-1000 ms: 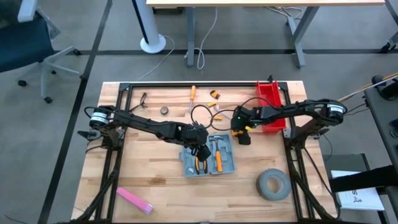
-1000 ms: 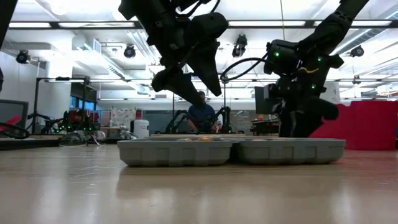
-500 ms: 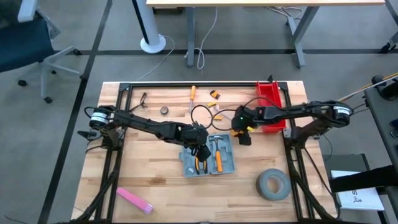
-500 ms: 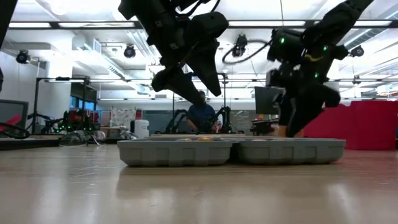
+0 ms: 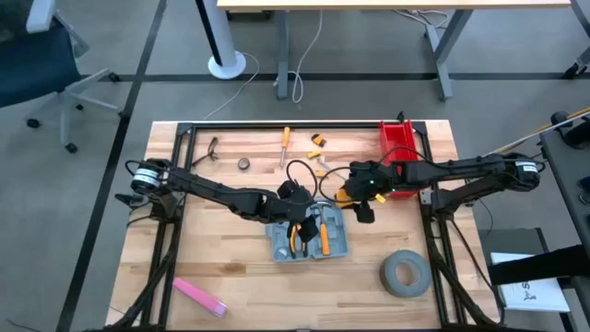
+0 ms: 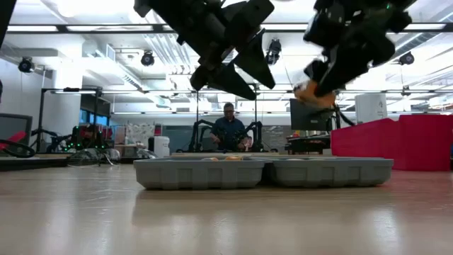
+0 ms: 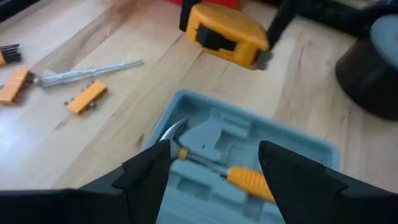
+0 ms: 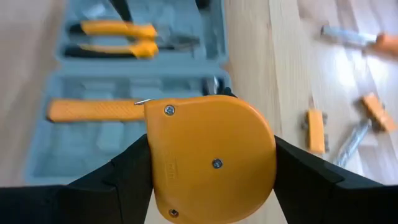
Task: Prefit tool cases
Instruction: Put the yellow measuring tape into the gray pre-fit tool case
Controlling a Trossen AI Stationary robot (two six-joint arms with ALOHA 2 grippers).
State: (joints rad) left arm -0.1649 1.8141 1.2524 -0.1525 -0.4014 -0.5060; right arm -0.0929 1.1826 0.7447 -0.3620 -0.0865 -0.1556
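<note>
The blue-grey tool case [image 5: 310,239] lies open on the table and shows as two flat halves in the low view [image 6: 263,172]. A hammer [image 7: 211,165] and orange-handled pliers [image 8: 122,37] sit in its recesses. My left gripper [image 5: 300,208] hangs open and empty above the case's far part [image 7: 214,155]. My right gripper [image 5: 358,195] is shut on a yellow tape measure [image 8: 211,158], just off the case's far right corner and well above the table [image 6: 316,91]. My right gripper pinches the tape measure's body between its two fingers [image 8: 121,180], one on each narrow edge, with a broad flat face [image 8: 214,146] toward the wrist camera. The tape measure is lifted clear of the table and the case [image 7: 227,34].
A red bin [image 5: 401,157] stands at the far right. Screwdrivers and small orange bits [image 5: 318,141] lie at the far middle. A grey tape roll [image 5: 406,274] lies near right, a pink block [image 5: 199,297] near left. A person shows beyond the table [image 6: 230,127].
My right gripper has risen from table height with the yellow tape measure, lifting it clear, and has shifted slightly toward the case. My left gripper has risen a little above the case and stays open.
</note>
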